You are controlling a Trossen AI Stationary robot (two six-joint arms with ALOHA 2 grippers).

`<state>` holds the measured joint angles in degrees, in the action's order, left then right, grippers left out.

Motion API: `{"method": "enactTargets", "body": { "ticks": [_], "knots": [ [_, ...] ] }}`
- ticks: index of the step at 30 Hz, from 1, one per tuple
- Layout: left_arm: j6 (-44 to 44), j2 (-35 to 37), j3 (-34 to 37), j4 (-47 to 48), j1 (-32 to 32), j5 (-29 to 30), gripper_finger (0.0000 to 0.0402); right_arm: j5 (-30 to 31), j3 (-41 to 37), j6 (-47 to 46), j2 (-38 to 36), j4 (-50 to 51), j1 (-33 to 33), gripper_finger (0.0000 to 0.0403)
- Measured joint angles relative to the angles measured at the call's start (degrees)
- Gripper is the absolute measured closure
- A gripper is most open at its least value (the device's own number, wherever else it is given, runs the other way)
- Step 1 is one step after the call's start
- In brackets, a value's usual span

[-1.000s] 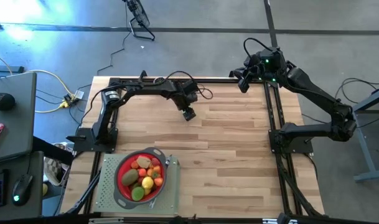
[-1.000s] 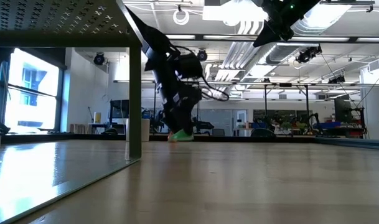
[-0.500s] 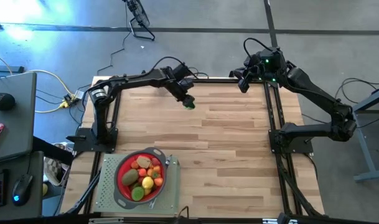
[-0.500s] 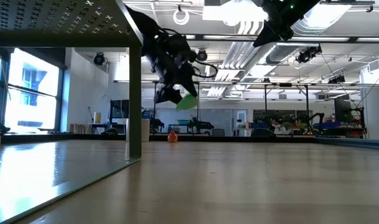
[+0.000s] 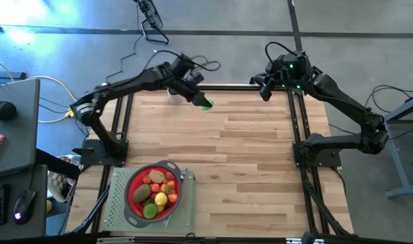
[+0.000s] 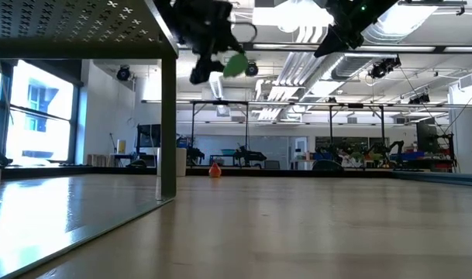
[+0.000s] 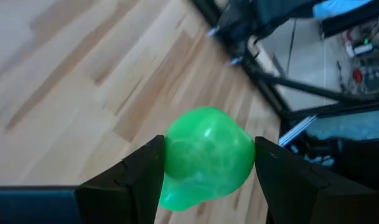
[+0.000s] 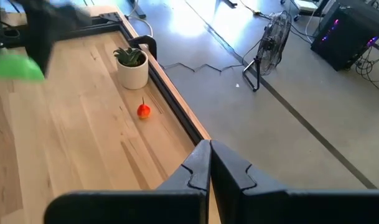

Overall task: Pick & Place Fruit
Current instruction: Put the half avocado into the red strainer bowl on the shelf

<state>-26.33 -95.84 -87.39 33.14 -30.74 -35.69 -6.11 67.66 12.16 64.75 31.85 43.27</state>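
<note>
My left gripper [image 5: 201, 102] hangs high over the table's far edge, holding a glossy green toy fruit [image 7: 208, 155], which also shows in the low view [image 6: 236, 64]. A red strainer bowl with a grey rim [image 5: 133, 177] stands near the front left and holds several red, orange, yellow, green and brown fruits [image 5: 156, 192]. A small orange fruit [image 8: 144, 111] rests on the wood near the far edge, beside a white potted plant [image 8: 132, 68]. My right gripper [image 8: 209, 163] is shut and empty, raised over the far right corner [image 5: 263, 90]. My left gripper pinches the green fruit between its two fingers [image 7: 142, 177], one on each of its opposite sides [image 7: 172, 158]. The fingers slant downward from the table's left side. The fruit is lifted well clear of the table.
The bowl stands on a perforated grey-green board [image 5: 186, 211] at the front left. Black frame rails [image 5: 296, 129] run along the table's left, right and far edges. The middle and right of the wooden top [image 5: 247, 163] are bare.
My left gripper has risen from the tabletop with the green fruit, rolling at the wrist. The fruit is now lifted high and clear. The orange fruit beside it has stayed on the table.
</note>
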Motion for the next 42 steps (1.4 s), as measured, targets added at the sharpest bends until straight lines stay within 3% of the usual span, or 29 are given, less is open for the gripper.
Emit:
{"method": "enactTargets", "body": {
  "ticks": [9, 18, 26, 33, 42],
  "knots": [
    [-7.74, 11.76, 0.00, 0.58, 1.78, 4.69, 0.0186, -0.02, 0.00, 0.13, 0.00, -0.43, 0.01, 0.0400],
    [-17.32, 20.57, -0.02, 5.99, 10.32, 7.37, 0.0186, -0.05, 0.00, -0.19, 0.00, -0.41, 0.00, 0.0400],
    [-24.42, 24.91, 0.00, 15.63, 25.62, 16.18, 0.0186, -0.07, 0.00, -6.25, 0.00, -0.41, -0.02, 0.0400],
    [-33.95, 26.45, 0.00, 16.61, 40.89, 20.44, 0.0186, -0.07, 0.00, -7.54, 0.00, -0.39, -0.02, 0.0400],
    [-49.83, 26.15, 0.00, 25.02, 58.47, 33.72, 0.0186, -0.04, 0.00, -8.07, 0.00, -0.37, -0.02, 0.0400]
  ]
}}
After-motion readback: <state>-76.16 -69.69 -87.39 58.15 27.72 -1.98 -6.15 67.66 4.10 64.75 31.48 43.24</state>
